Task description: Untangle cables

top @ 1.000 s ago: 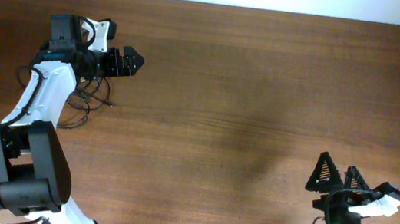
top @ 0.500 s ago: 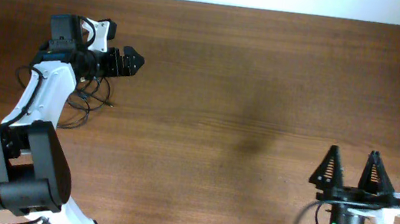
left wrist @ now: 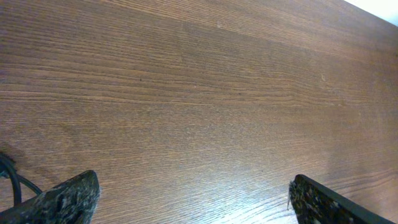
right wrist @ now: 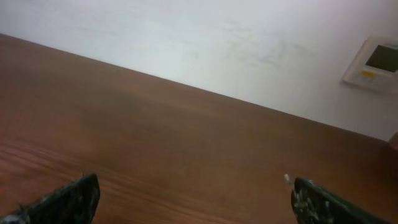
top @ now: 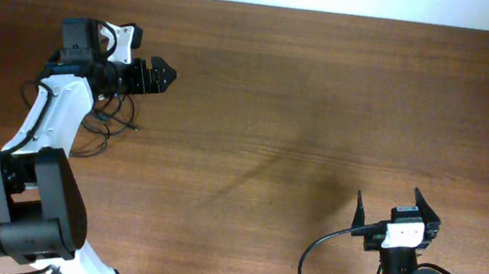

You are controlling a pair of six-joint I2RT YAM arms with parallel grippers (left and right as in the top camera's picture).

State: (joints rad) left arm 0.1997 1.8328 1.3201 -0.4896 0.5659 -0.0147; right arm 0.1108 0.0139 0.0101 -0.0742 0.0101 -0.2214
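The cables [top: 106,121] are thin black cords lying in loose loops at the table's far left, partly hidden under my left arm. One strand [left wrist: 9,177] shows at the bottom left of the left wrist view. My left gripper [top: 167,76] points right, just past the cables, and stands open over bare wood [left wrist: 189,186] with nothing between its fingers. My right gripper [top: 392,211] is at the near right edge, far from the cables. It is open and empty [right wrist: 193,186], tilted up toward the far wall.
A thicker black cable [top: 307,261] loops out from the right arm's base at the front edge. A white wall [right wrist: 205,37] with a small control panel [right wrist: 373,62] stands behind the wooden table [top: 306,98].
The right gripper has swung round and moved lower and slightly left, tilting up; its base cable now loops out to the left. The left arm and the cables have not moved.
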